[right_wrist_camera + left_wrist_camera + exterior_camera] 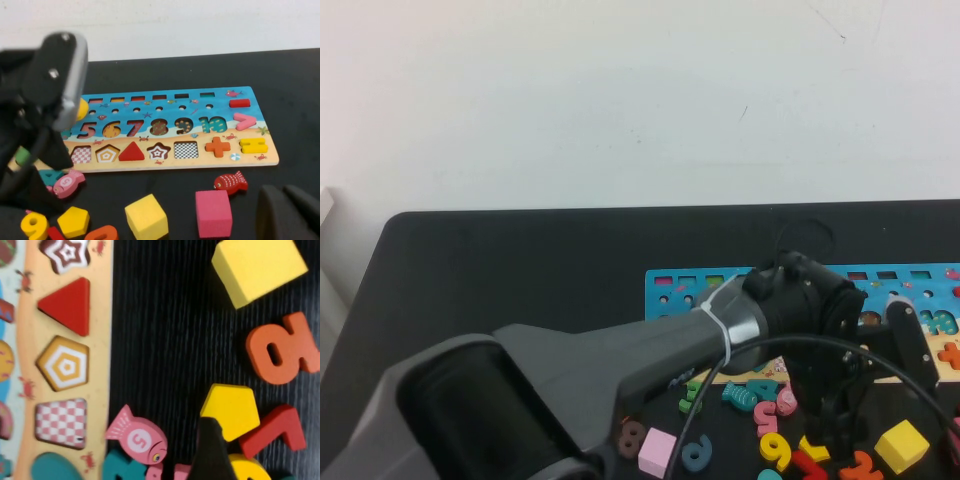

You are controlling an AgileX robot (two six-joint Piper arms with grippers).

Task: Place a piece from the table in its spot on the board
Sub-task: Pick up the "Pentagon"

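The piece, a flat yellow pentagon [231, 410], lies on the black table [165, 340] beside a red 7 [275, 427] and a yellow 9 [34, 225]. My left gripper [835, 425] hangs low over it, open. One dark finger [212, 450] overlaps the pentagon's edge; the other finger is out of sight. The board [165, 100] lies just beyond. Its place, the recess with nested pentagons [63, 363], sits between a red triangle [67, 305] and a checkered square recess [61, 422]. My right gripper [290, 215] rests shut near the table's front, holding nothing.
Loose things crowd the table in front of the board: a yellow cube [146, 217], a pink cube [213, 212], a red fish [231, 182], a pink fish [137, 437], an orange number [282, 352]. The left arm [620, 370] stretches across the near table.
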